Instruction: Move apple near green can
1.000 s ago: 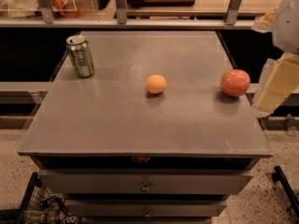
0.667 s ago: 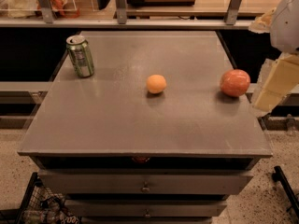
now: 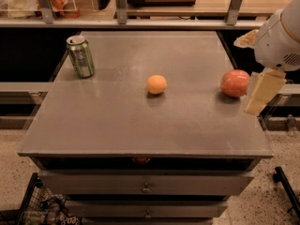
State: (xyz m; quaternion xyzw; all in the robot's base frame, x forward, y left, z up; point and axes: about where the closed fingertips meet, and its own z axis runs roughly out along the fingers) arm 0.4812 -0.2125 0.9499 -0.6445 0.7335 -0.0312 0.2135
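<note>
Hand (image 3: pixel 260 95), partly hidden, beside apple (image 3: pixel 235 83)

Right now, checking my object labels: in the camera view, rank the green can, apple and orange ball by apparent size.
1. green can, the tallest
2. apple, about as wide as the can
3. orange ball, clearly smallest
The gripper hangs just right of the apple.

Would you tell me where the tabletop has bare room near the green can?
Bare patches: between the green can and the orange ball, and the whole front strip of the table. It is tightest at the right edge, where the apple sits with the gripper beside it.
</note>
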